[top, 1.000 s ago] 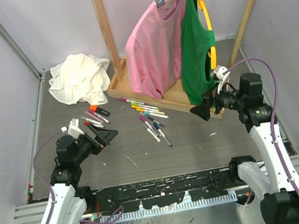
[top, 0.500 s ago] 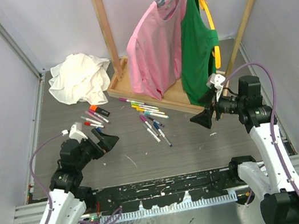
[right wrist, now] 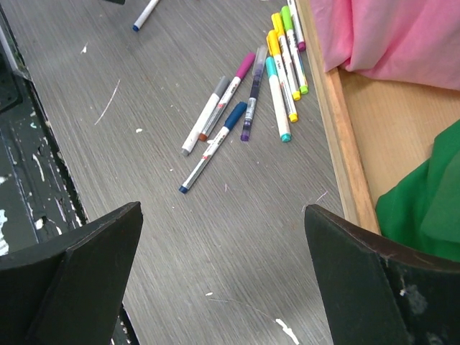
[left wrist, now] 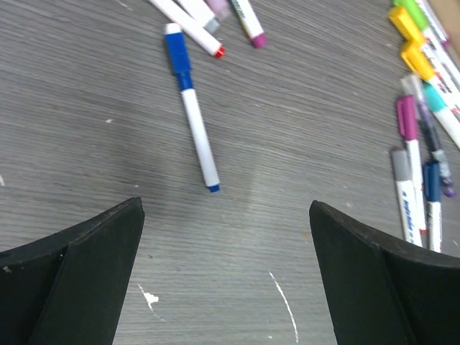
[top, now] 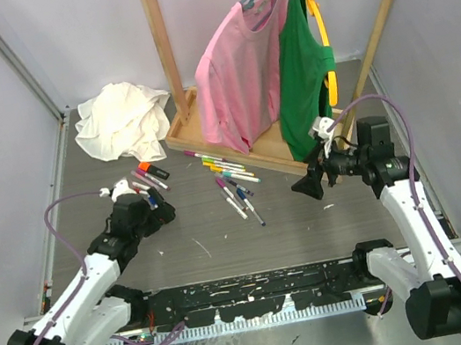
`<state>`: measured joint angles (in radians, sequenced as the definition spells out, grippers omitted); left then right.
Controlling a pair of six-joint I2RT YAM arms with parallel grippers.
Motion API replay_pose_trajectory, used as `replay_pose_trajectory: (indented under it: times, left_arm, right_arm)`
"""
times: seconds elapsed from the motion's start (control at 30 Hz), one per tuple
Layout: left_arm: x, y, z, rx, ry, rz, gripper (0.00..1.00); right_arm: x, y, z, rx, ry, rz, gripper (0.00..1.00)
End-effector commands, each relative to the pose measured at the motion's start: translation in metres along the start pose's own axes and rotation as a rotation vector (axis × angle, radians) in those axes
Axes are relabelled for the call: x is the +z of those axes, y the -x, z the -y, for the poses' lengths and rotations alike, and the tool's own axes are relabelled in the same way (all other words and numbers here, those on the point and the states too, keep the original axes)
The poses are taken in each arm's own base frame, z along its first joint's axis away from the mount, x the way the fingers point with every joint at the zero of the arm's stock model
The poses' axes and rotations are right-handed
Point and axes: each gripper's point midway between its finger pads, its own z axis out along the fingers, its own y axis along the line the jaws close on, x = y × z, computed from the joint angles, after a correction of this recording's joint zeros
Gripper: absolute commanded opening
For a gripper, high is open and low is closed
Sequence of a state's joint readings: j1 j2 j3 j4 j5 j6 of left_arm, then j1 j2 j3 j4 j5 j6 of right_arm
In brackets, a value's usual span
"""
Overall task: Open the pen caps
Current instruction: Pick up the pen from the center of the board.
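By my reckoning nothing is opened yet: I see no loose cap, and the pens point(top: 230, 181) lie scattered mid-tabletop point(top: 292, 215), near the clothes rack point(top: 164, 59). The left gripper point(left wrist: 226, 208) and right gripper point(right wrist: 223, 212) both hover with jaws spread and empty. The blue pen point(left wrist: 192, 115) ahead of the left jaws lies near-to-far, with its blue cap point(left wrist: 175, 47) at the far end.

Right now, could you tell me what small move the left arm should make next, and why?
Probably lower the left end effector forward over the blue pen. It is open and empty, and that capped pen lies just ahead of it, its cap end close to the red-tipped pen.
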<state>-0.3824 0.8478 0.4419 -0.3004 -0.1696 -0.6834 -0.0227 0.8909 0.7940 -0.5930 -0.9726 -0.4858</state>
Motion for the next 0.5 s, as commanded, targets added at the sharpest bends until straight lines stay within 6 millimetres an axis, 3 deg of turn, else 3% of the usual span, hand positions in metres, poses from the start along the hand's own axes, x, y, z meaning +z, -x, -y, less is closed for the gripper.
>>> replay_pose_trajectory:
  times: [0.0,0.47]
  left_arm:
    - [0.008,0.03,-0.005,-0.016,0.076,0.125,0.99]
    - [0.031,0.023,-0.021,-0.021,0.223,0.072,0.98]
  right_arm:
    - [0.001,0.012,0.007,-0.073,-0.037,-0.021,1.0]
    - [0.012,0.003,0.007,-0.078,-0.03,-0.079,1.0]
